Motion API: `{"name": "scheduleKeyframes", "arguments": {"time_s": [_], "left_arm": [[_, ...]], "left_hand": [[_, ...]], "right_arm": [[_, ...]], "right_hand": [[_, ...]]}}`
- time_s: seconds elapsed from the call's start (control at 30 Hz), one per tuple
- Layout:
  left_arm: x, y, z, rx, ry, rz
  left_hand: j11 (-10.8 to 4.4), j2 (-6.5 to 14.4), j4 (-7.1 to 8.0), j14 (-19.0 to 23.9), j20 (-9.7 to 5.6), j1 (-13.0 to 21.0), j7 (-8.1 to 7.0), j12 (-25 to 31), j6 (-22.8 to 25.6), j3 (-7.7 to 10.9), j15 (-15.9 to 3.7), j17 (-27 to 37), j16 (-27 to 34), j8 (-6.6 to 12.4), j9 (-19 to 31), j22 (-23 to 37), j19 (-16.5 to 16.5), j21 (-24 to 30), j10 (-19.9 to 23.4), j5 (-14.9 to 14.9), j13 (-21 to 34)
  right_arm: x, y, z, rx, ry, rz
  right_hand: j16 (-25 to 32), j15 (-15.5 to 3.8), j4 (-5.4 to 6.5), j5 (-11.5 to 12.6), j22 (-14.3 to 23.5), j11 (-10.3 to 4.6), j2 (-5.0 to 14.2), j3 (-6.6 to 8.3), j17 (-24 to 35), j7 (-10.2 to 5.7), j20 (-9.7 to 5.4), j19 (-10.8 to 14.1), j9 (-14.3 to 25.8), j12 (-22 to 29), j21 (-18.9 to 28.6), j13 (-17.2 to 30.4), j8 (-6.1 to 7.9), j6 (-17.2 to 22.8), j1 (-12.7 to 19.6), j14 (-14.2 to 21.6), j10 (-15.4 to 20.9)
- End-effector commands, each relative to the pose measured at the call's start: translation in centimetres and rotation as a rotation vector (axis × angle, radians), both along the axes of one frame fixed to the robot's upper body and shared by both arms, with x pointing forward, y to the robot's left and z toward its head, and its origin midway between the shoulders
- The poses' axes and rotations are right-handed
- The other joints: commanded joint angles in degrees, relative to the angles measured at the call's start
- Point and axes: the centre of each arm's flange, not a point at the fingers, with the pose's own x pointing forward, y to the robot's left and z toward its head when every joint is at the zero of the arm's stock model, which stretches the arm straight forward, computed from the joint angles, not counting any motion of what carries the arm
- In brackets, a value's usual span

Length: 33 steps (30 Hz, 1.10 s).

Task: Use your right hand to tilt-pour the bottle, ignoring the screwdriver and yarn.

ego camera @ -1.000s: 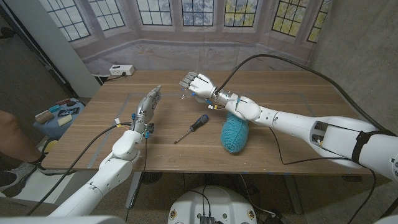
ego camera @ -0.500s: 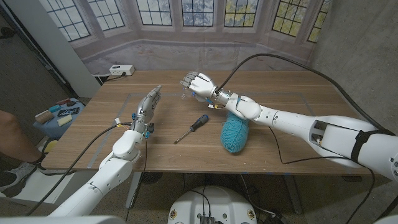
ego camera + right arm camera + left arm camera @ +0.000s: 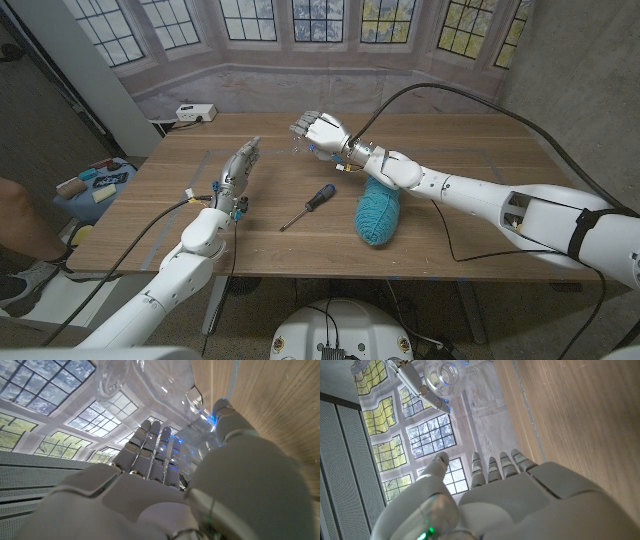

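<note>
Robotics lab staged as a home: printed window backdrop [image 3: 300, 40] hangs behind the wooden table [image 3: 450, 150], beside bare grey walls.

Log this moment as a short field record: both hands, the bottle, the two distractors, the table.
right hand: raised over the table's far middle, fingers wrapped round the bottle
bottle: clear plastic, held off the table in the right hand, mouth showing in the left wrist view
left hand: holds nothing, fingers straight, left of the screwdriver
screwdriver: lying on the table, black handle, untouched
yarn: teal skein on the table, under the right forearm
table: wooden
</note>
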Motion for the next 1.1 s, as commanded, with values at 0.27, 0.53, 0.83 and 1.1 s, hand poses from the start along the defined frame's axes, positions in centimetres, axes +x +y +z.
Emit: {"name": "scheduleKeyframes", "arguments": {"time_s": [0.27, 0.53, 0.83, 1.1], "left_arm": [[0.1, -0.6, -0.3, 0.001, 0.006, -0.012], [0.1, -0.5, -0.2, 0.004, 0.006, -0.010], [0.2, -0.4, -0.1, 0.004, 0.008, -0.012], [0.5, -0.4, 0.2, 0.007, 0.007, -0.019]], "left_hand": [[0.00, 0.6, -0.45, -0.3, 0.62, 0.1, -0.23, 0.1, 0.5, 0.06, 0.04, 0.1, 0.1, 0.23, 0.3, 0.3, 0.0, 0.0, 0.3, 0.1, 0.3], [0.07, 0.7, -0.46, -0.4, 0.64, 0.1, -0.26, 0.1, 0.4, 0.04, 0.07, 0.1, 0.1, 0.18, 0.3, 0.3, 0.0, 0.0, 0.3, 0.1, 0.3], [0.00, 0.6, -0.47, -0.4, 0.66, 0.1, -0.37, 0.1, 0.3, 0.00, 0.04, 0.1, 0.1, 0.14, 0.3, 0.3, 0.0, 0.0, 0.3, 0.1, 0.3], [0.02, 0.6, -0.48, -0.3, 0.64, 0.1, -0.25, 0.0, 0.3, -0.01, 0.10, 0.1, 0.2, 0.13, 0.3, 0.3, 0.0, 0.0, 0.2, 0.1, 0.3]], "right_arm": [[-1.7, -0.4, 0.7, 0.123, 0.143, 0.046], [-1.5, -0.5, 0.8, 0.160, 0.195, 0.050], [-1.5, -0.8, 1.4, 0.224, 0.278, 0.059], [-1.9, -1.1, 1.9, 0.262, 0.343, 0.076]], "right_hand": [[0.1, -5.15, 2.06, -0.2, 0.2, -0.37, 0.82, 1.95, 0.9, -0.07, -0.03, 0.6, 0.3, 0.3, 0.0, 0.1, 0.10, 0.6, -0.4, 0.4, 0.3], [0.2, -5.20, 2.06, -0.2, 0.2, -0.57, 0.93, 1.74, 1.2, -0.20, -0.14, 0.6, 0.3, 0.2, 0.0, -0.1, 0.07, 0.6, -0.5, 0.4, 0.2], [0.3, -5.11, 2.11, -0.3, 0.2, -0.93, 1.07, 1.46, 1.6, -0.23, -0.24, 0.6, 0.3, 0.0, 0.0, -0.4, 0.06, 0.6, -0.6, 0.3, 0.2], [0.3, -5.13, 2.06, -0.3, 0.2, -0.58, 1.17, 1.27, 1.9, -0.33, -0.27, 0.6, 0.4, -0.3, 0.0, -0.7, 0.03, 0.6, -0.6, 0.2, 0.1]]}}
